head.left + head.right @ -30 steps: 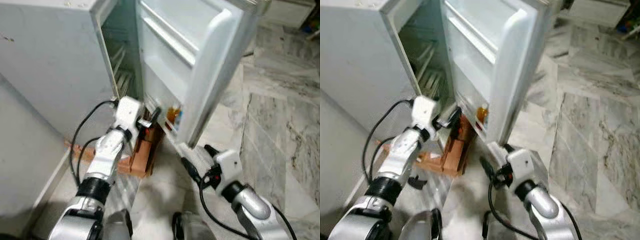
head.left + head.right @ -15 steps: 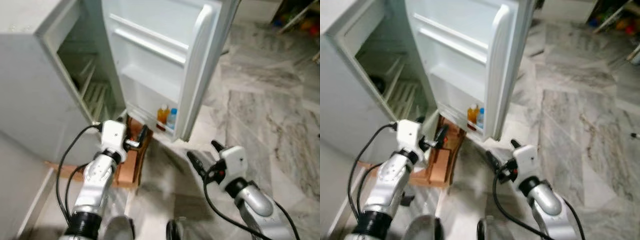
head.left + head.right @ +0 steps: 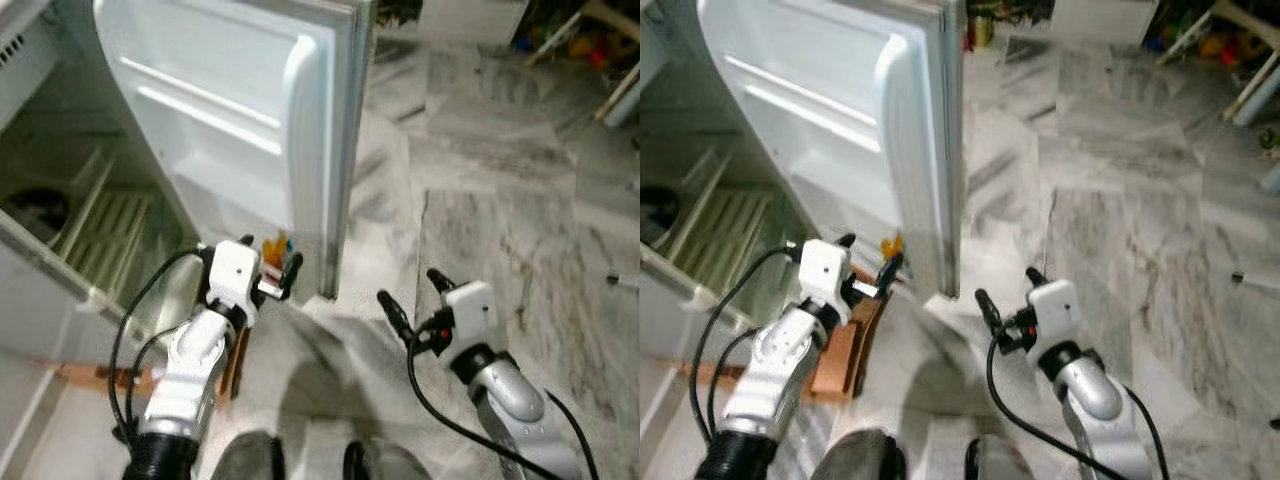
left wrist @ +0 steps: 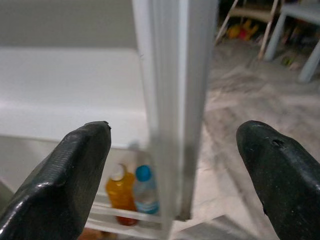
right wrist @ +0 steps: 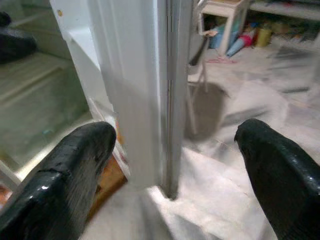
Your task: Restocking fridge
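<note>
On your far left the fridge (image 3: 40,250) stands open, its wire shelves (image 3: 95,235) looking bare apart from a dark, blurred thing at the left edge that you cannot identify. The open door (image 3: 250,130) swings out toward you, its inner face turned to you. In its lowest rack sit an orange bottle (image 4: 120,192) and a blue-capped bottle (image 4: 142,192), side by side and touching.

Your left gripper (image 3: 272,278) hovers just near of that rack, spread wide and holding nothing. Below it, on the floor by the fridge's foot, a brown box (image 3: 845,355) stands.

Your right gripper (image 3: 410,295) hangs right of the door's edge over the marble floor (image 3: 520,200), also wide open and empty.

By my reading, restocking has barely begun: two bottles are in the door, the shelves remain to fill, and you carry no item now.
</note>
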`<state>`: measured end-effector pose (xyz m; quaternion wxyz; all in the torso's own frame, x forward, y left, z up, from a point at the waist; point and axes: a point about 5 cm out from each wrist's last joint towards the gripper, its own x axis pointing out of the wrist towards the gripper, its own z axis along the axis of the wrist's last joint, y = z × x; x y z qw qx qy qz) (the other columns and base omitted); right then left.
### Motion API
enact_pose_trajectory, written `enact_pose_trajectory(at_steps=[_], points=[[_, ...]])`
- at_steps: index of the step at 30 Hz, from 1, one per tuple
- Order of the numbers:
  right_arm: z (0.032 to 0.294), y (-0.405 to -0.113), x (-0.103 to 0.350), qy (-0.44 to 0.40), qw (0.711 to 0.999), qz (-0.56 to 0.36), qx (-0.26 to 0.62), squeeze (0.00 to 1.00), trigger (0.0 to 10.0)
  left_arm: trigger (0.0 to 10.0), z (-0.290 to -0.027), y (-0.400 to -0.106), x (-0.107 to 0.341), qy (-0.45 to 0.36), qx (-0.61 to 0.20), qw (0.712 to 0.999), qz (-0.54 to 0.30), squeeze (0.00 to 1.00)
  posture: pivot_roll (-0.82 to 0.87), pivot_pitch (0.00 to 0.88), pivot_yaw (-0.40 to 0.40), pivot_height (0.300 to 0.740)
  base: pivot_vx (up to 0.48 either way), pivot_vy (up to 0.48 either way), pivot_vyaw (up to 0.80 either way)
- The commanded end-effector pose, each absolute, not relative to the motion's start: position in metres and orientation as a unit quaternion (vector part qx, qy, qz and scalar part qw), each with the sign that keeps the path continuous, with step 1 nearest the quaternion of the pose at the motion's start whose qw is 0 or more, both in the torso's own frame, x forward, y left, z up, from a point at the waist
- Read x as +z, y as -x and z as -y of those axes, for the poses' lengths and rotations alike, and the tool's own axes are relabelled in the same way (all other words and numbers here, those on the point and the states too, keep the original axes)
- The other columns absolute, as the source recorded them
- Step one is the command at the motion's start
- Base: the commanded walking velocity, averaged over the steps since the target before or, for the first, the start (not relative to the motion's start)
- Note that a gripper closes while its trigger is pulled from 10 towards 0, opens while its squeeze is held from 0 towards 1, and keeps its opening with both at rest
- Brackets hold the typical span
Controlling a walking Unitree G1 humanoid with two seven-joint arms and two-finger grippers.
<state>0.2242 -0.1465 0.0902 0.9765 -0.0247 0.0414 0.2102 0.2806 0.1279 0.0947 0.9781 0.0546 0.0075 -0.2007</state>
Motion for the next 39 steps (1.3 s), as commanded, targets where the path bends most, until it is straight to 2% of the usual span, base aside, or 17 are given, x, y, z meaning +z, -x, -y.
enact_pose_trajectory(at_steps=[1, 4, 15, 21, 26, 30, 39], points=[[0.146, -0.225, 0.089, 0.029, 0.976, -0.041, 0.213, 0.00, 10.0, 10.0, -0.127, -0.283, 0.097, -0.063, -0.202, 0.977, -0.009, 0.00, 0.04, 0.175, 0.049, 0.740, 0.442, 0.000, 0.00], [0.144, -0.229, 0.089, 0.030, 0.975, -0.037, 0.215, 0.00, 10.0, 10.0, -0.128, -0.288, 0.101, -0.064, -0.200, 0.978, -0.007, 0.00, 0.04, 0.176, 0.053, 0.740, 0.454, 0.000, 0.00], [0.141, -0.237, 0.089, 0.023, 0.978, -0.028, 0.206, 0.00, 10.0, 10.0, -0.101, -0.310, 0.103, -0.068, -0.232, 0.970, -0.003, 0.00, 0.01, 0.147, 0.020, 0.740, 0.463, 0.000, 0.00], [0.142, -0.238, 0.086, 0.022, 0.979, -0.029, 0.202, 0.00, 10.0, 10.0, -0.101, -0.315, 0.106, -0.065, -0.216, 0.974, 0.010, 0.00, 0.00, 0.140, 0.019, 0.740, 0.373, 0.000, 0.00], [0.143, -0.238, 0.084, 0.012, 0.982, -0.030, 0.188, 0.00, 10.0, 10.0, -0.118, -0.296, 0.094, -0.057, -0.185, 0.981, 0.006, 0.00, -0.01, 0.129, 0.011, 0.740, 0.000, 0.000, 0.00], [0.145, -0.239, 0.084, 0.008, 0.983, -0.029, 0.180, 0.00, 10.0, 10.0, -0.120, -0.286, 0.089, -0.059, -0.181, 0.982, 0.001, 0.00, -0.01, 0.129, 0.002, 0.740, 0.000, 0.000, 0.00], [0.149, -0.247, 0.087, 0.012, 0.989, -0.016, 0.149, 0.00, 10.0, 10.0, -0.117, -0.277, 0.089, -0.041, -0.170, 0.985, 0.000, 0.00, 0.00, 0.132, -0.009, 0.740, 0.032, -0.300, -0.76]])
